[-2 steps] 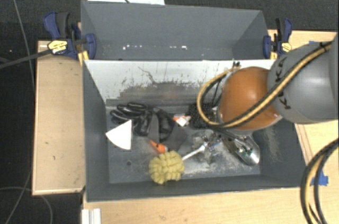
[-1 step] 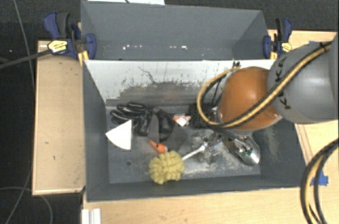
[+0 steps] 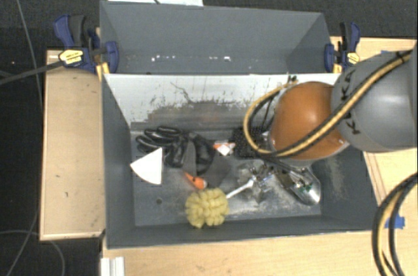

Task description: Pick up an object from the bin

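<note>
- A thin white stick (image 3: 238, 189) lies on the floor of the grey bin (image 3: 209, 33), near the front edge and a little right of the middle. It slants up toward the right.
- The fingers (image 3: 259, 182) are low over the floor, just at the stick's right end. I cannot tell whether they are apart or together, or whether the stick is between them.
- A yellow knobbly ball (image 3: 207, 208) sits at the stick's left end, close against the front edge.
- A small orange piece (image 3: 195, 181) lies just beside the ball, on its back-left side.
- A shiny silver object (image 3: 305, 190) lies just right of the fingers, toward the front right corner.
- A heap of black things (image 3: 173, 143) lies left of the middle, with a small orange-and-white bit (image 3: 223, 149) at its right end.
- A white triangular piece (image 3: 149, 167) lies near the left edge, in front of the heap.
- The arm's round orange cover (image 3: 302, 119) hangs above the fingers at the right edge, and black and yellow cables (image 3: 258, 131) loop round it.
</note>
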`<state>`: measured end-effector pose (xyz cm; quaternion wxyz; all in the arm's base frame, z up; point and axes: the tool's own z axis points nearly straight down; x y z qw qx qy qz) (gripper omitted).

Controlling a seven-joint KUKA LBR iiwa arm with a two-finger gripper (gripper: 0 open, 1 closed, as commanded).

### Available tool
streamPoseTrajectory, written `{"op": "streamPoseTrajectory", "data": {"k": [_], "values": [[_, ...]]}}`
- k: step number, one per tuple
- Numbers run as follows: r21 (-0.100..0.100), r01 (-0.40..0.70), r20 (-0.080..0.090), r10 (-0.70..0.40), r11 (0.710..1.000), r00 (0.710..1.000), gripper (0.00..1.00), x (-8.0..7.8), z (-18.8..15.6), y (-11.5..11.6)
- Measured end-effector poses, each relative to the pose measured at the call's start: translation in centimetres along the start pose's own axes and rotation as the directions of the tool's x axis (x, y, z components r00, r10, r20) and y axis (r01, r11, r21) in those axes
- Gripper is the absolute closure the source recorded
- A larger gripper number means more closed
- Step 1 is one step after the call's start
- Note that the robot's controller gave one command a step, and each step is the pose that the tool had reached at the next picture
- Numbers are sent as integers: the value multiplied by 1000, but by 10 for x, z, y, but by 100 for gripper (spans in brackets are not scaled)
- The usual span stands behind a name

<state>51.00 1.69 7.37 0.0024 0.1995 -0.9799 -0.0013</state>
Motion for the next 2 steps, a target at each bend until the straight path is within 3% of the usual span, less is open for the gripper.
{"op": "streamPoseTrajectory", "data": {"k": [1, 2], "values": [[-2, 0, -6, 0, 1000, 1000, 100, 2, -18, 1], [0, -2, -1, 2, 1000, 1000, 100, 0, -37, 0]]}}
